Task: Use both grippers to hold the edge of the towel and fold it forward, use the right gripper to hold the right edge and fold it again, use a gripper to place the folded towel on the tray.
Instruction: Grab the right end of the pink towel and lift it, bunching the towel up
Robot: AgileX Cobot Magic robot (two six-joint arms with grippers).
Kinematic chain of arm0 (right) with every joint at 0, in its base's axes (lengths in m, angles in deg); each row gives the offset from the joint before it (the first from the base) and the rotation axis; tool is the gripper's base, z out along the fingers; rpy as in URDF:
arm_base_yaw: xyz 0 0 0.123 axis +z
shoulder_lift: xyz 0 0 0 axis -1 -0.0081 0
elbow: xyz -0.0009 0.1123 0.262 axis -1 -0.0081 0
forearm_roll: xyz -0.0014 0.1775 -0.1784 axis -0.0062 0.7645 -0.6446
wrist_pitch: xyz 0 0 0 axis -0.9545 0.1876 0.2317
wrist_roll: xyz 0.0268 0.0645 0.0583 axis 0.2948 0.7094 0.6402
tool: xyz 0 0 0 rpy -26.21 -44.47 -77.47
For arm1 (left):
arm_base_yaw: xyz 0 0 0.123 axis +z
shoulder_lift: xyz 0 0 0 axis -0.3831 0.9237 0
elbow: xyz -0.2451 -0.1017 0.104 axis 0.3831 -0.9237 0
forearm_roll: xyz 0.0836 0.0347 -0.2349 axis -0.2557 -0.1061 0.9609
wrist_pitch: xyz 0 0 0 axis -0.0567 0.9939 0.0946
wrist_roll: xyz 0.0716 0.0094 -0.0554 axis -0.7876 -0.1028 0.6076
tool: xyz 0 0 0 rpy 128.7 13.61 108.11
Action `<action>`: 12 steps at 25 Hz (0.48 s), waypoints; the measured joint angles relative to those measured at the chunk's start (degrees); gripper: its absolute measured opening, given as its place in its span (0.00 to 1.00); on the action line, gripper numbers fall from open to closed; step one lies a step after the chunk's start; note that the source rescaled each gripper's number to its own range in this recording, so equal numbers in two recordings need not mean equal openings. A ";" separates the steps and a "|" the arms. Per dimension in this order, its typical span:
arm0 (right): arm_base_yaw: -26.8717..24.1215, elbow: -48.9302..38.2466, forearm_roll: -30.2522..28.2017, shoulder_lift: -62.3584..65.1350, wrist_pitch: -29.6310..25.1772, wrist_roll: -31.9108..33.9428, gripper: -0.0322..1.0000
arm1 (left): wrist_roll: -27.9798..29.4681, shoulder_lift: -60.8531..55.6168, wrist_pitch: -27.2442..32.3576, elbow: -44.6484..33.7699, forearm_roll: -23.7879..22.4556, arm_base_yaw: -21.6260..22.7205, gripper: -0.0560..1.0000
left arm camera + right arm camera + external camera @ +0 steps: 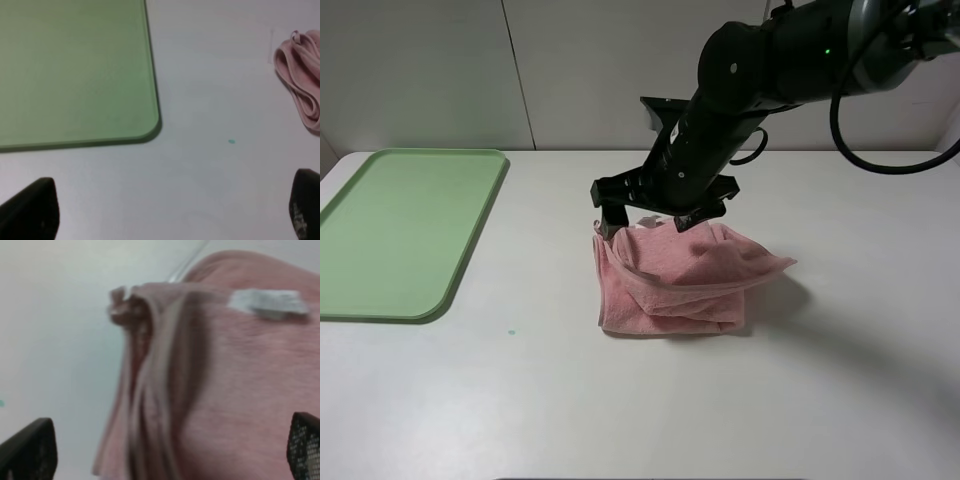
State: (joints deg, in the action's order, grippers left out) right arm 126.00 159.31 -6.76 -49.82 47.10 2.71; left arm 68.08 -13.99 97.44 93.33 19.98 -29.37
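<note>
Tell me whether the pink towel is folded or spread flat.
Folded: the towel lies on the table in several stacked layers, its hems doubled along one side.

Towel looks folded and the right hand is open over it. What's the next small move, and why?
Probably move the right hand toward the towel's right edge to fold it again. Its jaws stand open at the towel's far edge, the towel lies folded on the table, and it is not yet on the tray at the left.
</note>
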 joint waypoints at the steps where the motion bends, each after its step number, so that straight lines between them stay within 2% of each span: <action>1: -0.49 0.00 -0.90 0.19 -1.07 0.37 1.00 | 0.00 0.00 0.00 0.00 0.00 0.00 0.92; 7: -4.07 -0.05 -5.43 1.58 -7.12 1.43 1.00 | 0.00 0.00 0.00 0.00 0.00 0.00 0.92; 12: -7.63 -3.17 -5.86 4.53 -7.59 1.62 1.00 | 0.00 0.00 0.00 0.00 0.00 0.00 0.92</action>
State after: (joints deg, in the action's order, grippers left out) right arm 118.36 156.14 -12.62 -45.29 39.50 4.33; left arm 68.08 -13.99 97.44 93.33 19.98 -29.37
